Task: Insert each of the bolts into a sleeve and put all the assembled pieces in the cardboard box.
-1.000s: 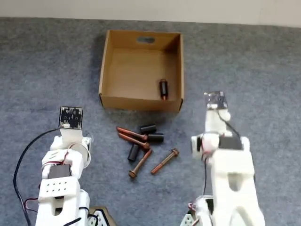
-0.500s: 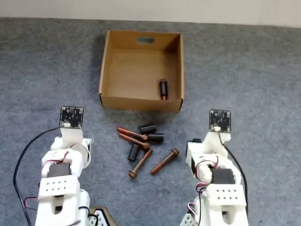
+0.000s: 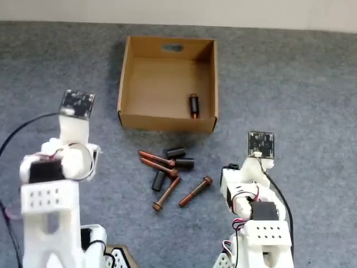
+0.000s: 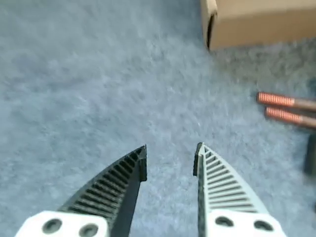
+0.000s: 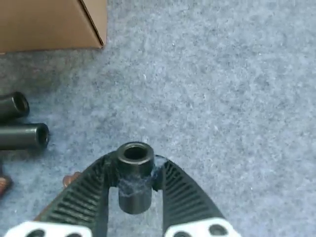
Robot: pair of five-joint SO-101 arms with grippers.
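Your right jaws clamp a black sleeve (image 5: 134,183)!
Left jaws gape open; both sit near the cardboard box (image 3: 167,121).

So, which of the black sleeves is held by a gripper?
The sleeve clamped in the right gripper. Three other sleeves lie loose on the carpet, and a bolted sleeve sits in the cardboard box.
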